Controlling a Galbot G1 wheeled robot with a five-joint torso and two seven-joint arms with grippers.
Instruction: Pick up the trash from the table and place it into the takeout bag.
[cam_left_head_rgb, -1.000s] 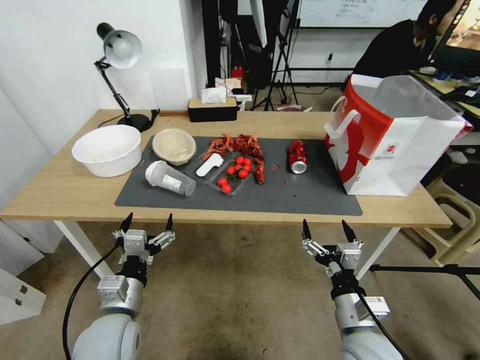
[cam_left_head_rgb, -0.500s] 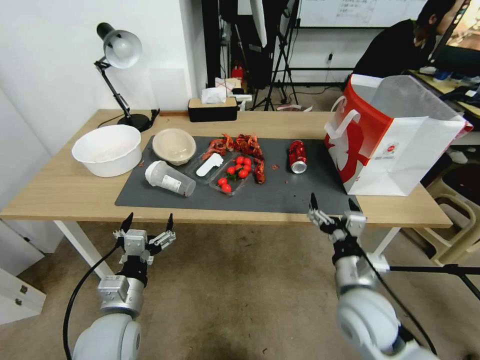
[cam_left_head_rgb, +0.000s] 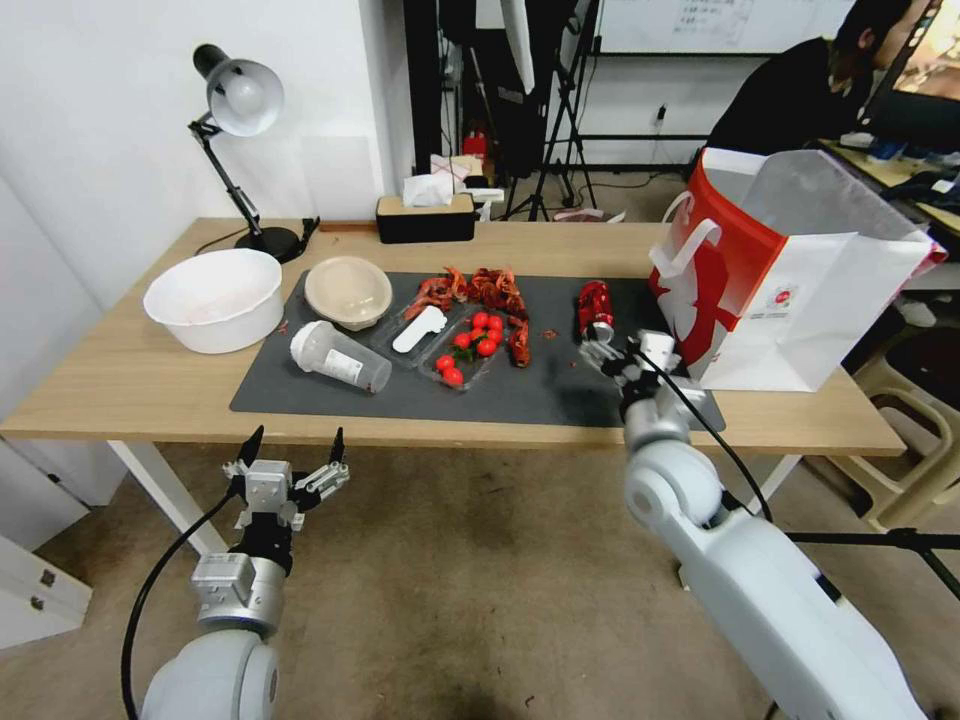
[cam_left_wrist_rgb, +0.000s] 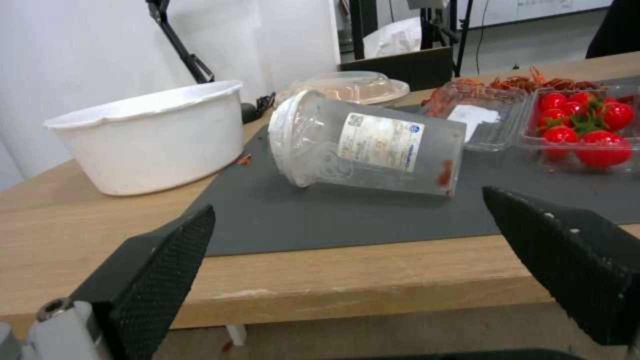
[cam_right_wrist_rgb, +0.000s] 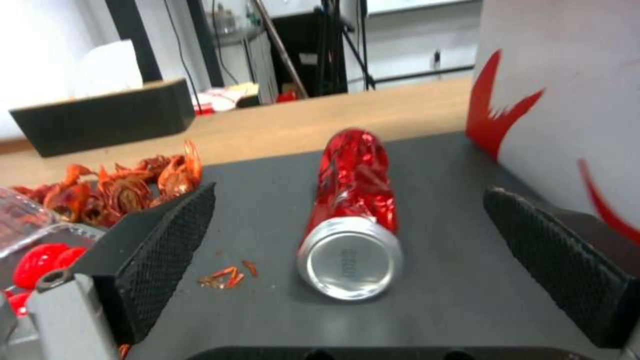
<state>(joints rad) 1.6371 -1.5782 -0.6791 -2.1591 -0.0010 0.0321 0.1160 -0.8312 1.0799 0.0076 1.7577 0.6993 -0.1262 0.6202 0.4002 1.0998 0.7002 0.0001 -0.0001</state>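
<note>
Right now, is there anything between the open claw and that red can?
No. In the right wrist view only bare grey mat separates the right gripper from the can, which lies centred between its open fingers.

In the head view, the right pincer (cam_left_head_rgb: 612, 352) covers the near end of the crushed red can (cam_left_head_rgb: 594, 303). The takeout bag (cam_left_head_rgb: 800, 300) has its interior hidden behind its walls, and in the right wrist view the picture's edge cuts it off. The label print on the clear plastic cup (cam_left_wrist_rgb: 373, 142) is too small to read.
</note>
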